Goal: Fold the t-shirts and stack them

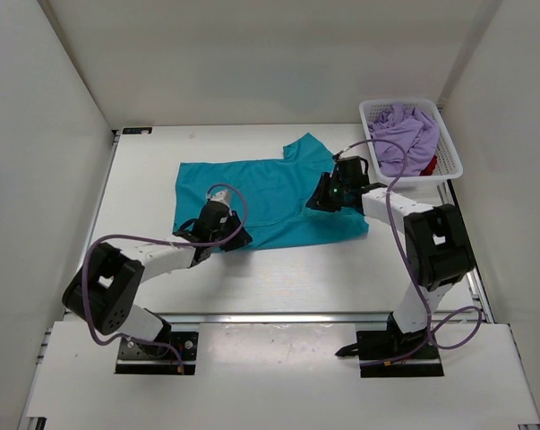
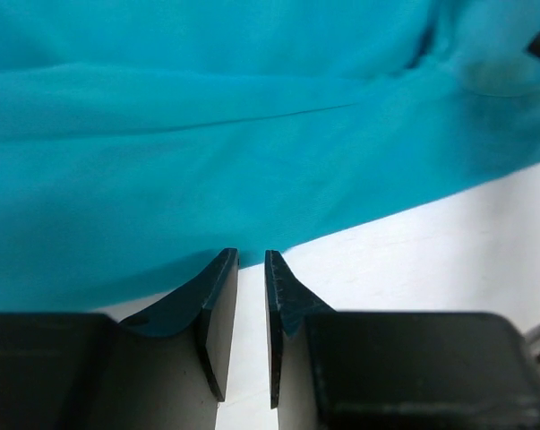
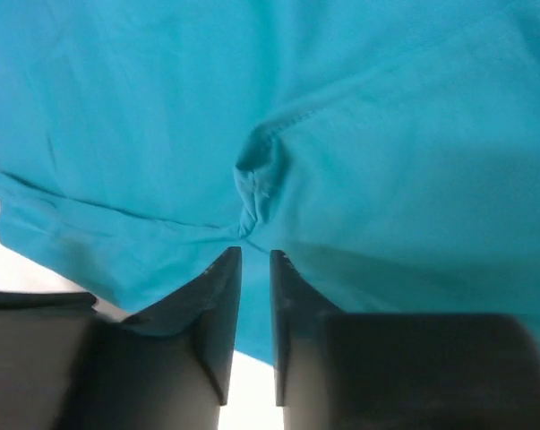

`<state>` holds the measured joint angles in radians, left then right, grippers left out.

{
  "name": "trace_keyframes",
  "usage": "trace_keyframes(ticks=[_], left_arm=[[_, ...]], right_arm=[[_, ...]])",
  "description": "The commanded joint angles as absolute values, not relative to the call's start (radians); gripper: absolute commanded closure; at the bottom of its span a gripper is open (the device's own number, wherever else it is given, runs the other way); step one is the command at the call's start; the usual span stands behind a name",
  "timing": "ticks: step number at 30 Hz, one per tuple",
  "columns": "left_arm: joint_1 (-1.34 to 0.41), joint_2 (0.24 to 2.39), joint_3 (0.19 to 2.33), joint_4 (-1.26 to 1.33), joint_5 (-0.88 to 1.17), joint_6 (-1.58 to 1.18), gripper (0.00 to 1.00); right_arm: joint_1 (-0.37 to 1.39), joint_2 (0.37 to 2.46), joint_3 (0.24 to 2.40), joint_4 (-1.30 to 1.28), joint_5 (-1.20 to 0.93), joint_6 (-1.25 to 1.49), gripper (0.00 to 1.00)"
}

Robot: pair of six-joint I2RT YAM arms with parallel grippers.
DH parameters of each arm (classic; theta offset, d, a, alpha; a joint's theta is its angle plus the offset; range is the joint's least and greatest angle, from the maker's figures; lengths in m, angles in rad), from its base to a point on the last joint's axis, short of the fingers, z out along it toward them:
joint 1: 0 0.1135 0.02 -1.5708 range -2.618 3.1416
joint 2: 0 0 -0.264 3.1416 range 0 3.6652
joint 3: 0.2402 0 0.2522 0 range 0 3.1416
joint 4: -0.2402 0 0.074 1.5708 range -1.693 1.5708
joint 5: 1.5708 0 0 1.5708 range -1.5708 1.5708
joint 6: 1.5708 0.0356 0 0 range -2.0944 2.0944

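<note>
A teal t-shirt point(image 1: 270, 193) lies spread flat on the white table point(image 1: 144, 179). My left gripper point(image 1: 223, 235) sits at its near hem. In the left wrist view its jaws point(image 2: 252, 255) stand a narrow gap apart over bare table, with the teal cloth point(image 2: 207, 134) just beyond the tips. My right gripper point(image 1: 330, 195) is on the shirt's right side. There its jaws point(image 3: 256, 253) are also narrowly apart, low over the cloth point(image 3: 386, 134), with a small pucker point(image 3: 254, 184) just ahead of the tips. The lavender t-shirt point(image 1: 404, 130) and a bit of the red one point(image 1: 428, 167) lie in the basket.
The white mesh basket point(image 1: 449, 152) stands at the back right corner, close behind my right arm. White walls enclose the table on the left, back and right. A metal rail point(image 1: 278, 316) runs along the near edge.
</note>
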<state>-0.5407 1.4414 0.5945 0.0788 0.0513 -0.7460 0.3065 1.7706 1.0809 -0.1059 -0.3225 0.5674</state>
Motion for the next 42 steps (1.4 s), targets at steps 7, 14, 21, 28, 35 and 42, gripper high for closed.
trace_keyframes(ticks=[7, 14, 21, 28, 35, 42], left_arm=[[-0.517, 1.539, 0.701, 0.067, 0.061, -0.715, 0.71], [-0.349, 1.47, 0.487, 0.11, 0.124, -0.73, 0.71], [-0.357, 1.399, 0.404, 0.043, 0.115, -0.713, 0.72], [-0.453, 1.205, 0.227, -0.072, 0.098, -0.758, 0.72], [-0.474, 1.058, 0.417, -0.222, 0.002, -0.692, 0.7], [-0.241, 1.291, 0.741, -0.157, 0.021, -0.63, 0.65]], right_arm=[[0.348, 1.667, 0.948, -0.143, -0.184, 0.517, 1.0], [0.338, 1.654, 0.856, -0.189, -0.089, 0.488, 1.0], [0.376, 1.536, 0.675, -0.195, -0.066, 0.494, 1.0], [0.469, 1.39, 0.52, -0.261, -0.061, 0.548, 1.0], [0.477, 1.341, 0.684, -0.339, -0.094, 0.545, 0.91], [0.417, 1.471, 1.001, -0.296, -0.129, 0.468, 0.75]])
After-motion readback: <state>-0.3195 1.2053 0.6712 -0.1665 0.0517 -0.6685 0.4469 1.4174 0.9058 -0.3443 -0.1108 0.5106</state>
